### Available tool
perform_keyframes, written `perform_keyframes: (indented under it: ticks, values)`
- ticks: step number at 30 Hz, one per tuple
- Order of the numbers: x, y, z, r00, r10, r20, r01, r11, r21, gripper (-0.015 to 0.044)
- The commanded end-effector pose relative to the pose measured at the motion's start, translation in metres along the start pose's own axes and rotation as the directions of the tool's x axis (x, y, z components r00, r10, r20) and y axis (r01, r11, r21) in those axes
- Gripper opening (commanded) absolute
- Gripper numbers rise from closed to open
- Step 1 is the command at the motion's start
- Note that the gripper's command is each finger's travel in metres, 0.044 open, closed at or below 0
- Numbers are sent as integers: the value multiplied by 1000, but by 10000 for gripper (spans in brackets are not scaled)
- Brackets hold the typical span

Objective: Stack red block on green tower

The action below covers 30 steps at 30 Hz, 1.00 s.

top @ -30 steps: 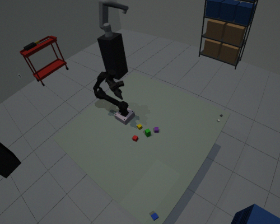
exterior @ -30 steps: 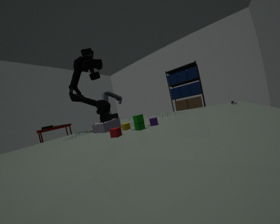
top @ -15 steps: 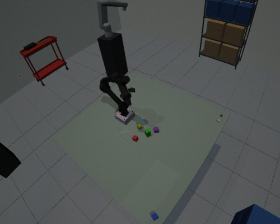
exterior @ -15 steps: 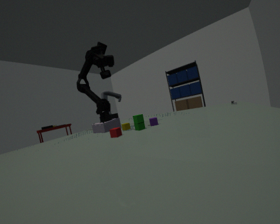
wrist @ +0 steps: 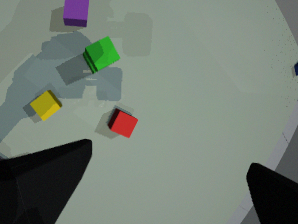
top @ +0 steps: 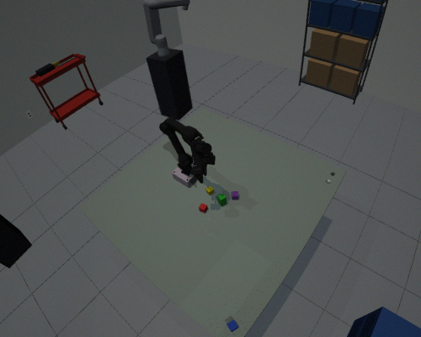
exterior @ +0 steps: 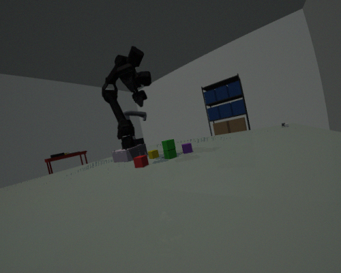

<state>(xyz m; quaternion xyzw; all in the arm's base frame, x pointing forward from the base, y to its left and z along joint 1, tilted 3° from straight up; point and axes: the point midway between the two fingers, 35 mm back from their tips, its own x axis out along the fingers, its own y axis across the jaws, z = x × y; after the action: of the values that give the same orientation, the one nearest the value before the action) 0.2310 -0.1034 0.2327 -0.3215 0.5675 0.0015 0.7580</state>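
Note:
The red block [top: 203,208] [exterior: 141,161] [wrist: 124,123] lies flat on the pale mat, apart from the other blocks. The green tower [top: 222,200] [exterior: 169,149] [wrist: 103,53] is two green blocks stacked upright, with nothing on top. My gripper [top: 201,179] [exterior: 140,104] [wrist: 172,160] is open and empty, high above the mat near the arm's base. In the wrist view the red block shows beyond the fingertips, left of the middle between them, and the tower is farther up and left.
A yellow block [top: 210,190] [exterior: 153,154] [wrist: 46,105] lies between the arm's base [top: 184,177] and the tower. A purple block [top: 235,195] [exterior: 187,148] [wrist: 76,12] lies on the tower's other side. A blue block [top: 232,325] is far off near the mat's edge.

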Motion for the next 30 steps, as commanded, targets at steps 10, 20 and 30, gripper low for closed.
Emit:
perform_keyframes:
  ticks: [10, 20, 30]
  values:
    - [111, 12, -32, 939, 311, -149, -258, 920, 294, 440]
    - [145, 20, -51, 894, 416, -166, -322, 854, 408, 440]
    - [181, 36, -57, 894, 416, -166, -322, 854, 408, 440]
